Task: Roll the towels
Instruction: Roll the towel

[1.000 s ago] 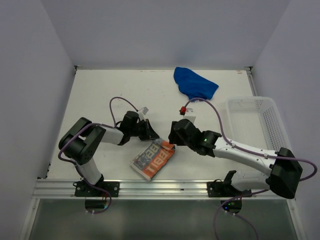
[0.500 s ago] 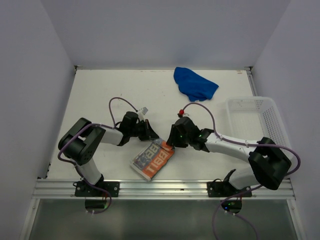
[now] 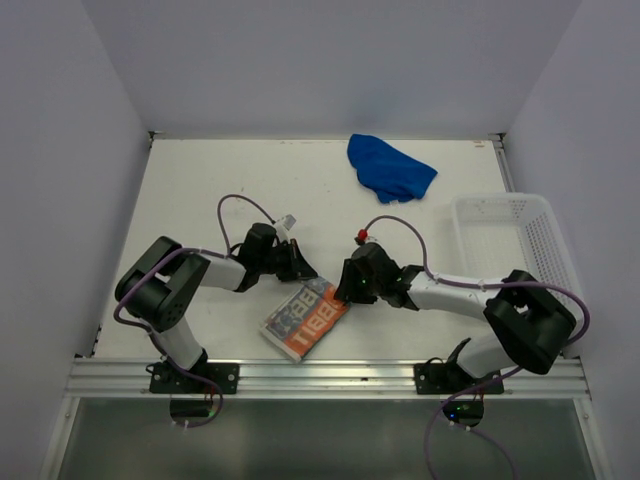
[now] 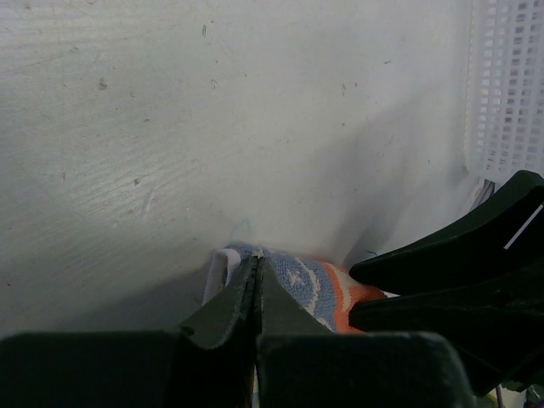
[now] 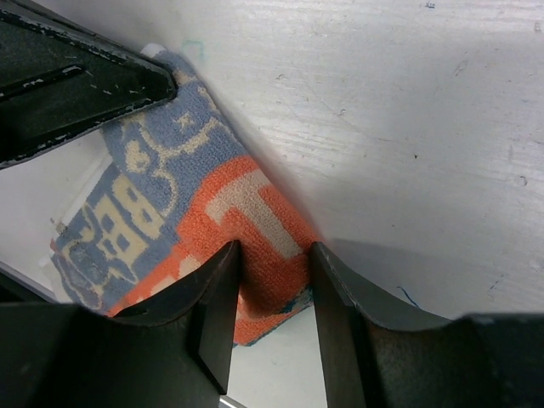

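The patterned towel (image 3: pixel 306 318), orange, grey-blue and white with block lettering, lies folded near the front edge between the arms. My left gripper (image 3: pixel 306 272) is at its far-left corner; in the left wrist view its jaws (image 4: pixel 257 263) are pressed together on the towel's grey-blue edge (image 4: pixel 306 285). My right gripper (image 3: pixel 343 290) is at the far-right corner; in the right wrist view its jaws (image 5: pixel 272 251) are still partly open around the orange corner (image 5: pixel 263 229), which fills the gap between them. The blue towel (image 3: pixel 388 168) lies crumpled at the back, apart from both grippers.
A white mesh basket (image 3: pixel 510 250) stands at the right edge of the table. The right arm's purple cable with a red connector (image 3: pixel 362 236) loops just behind the right gripper. Grey walls close in the table on three sides.
The right arm swung its elbow inward and slid its gripper down-left onto the patterned towel's orange corner. The left gripper and both towels stayed in place.
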